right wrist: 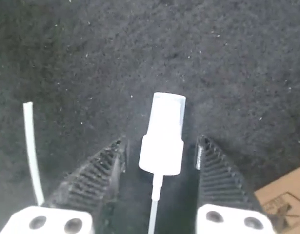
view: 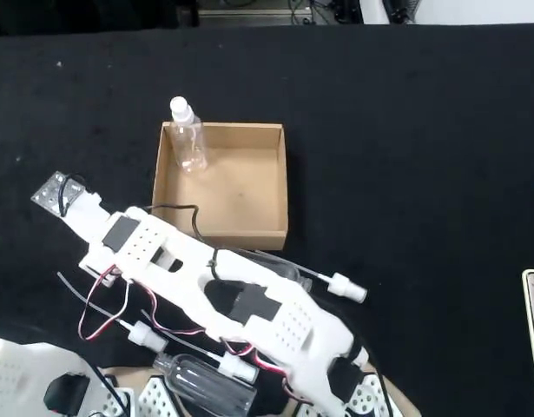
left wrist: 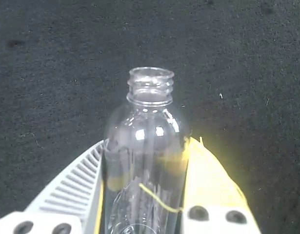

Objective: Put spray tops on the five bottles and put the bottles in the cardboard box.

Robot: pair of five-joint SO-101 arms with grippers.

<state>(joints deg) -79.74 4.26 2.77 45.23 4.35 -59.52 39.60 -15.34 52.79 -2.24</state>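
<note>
Black table (view: 423, 130): dark cloth under everything we can see.
Arm (view: 206, 278): white, lying slantwise over the near half of the table, from the near edge up to a spot left of the box. Honestly, we can't tell which side it belongs to.
Loose spray top (view: 145, 334): flat on the table just beside the arm, thin tube trailing off to the left.
Capped bottle (view: 188, 139): clear, white top on, inside the box at its far left corner, top poking past the wall.
Cardboard box (view: 240, 195): open, mid-table, just beyond the arm.
Lying bottle (view: 206, 387): clear, on its side at the near edge, with a second spray top (view: 236, 369) right at it. Touching or not, we can't say.
Third spray top (view: 346, 288): on the table off the box's near right corner, tube running back under the arm.
Left pincer (left wrist: 146, 142): clamped on a bare-necked bottle (left wrist: 150, 112), one white finger and one yellow finger pressed to its sides, table behind.
Right pincer (right wrist: 161, 142): part open, black ribbed fingers either side of a white spray top (right wrist: 162, 131) lying on the table. We see a gap on both sides, and its tube points back at the wrist. A stray tube (right wrist: 30, 146) lies beside one finger, and a box corner is close by.
</note>
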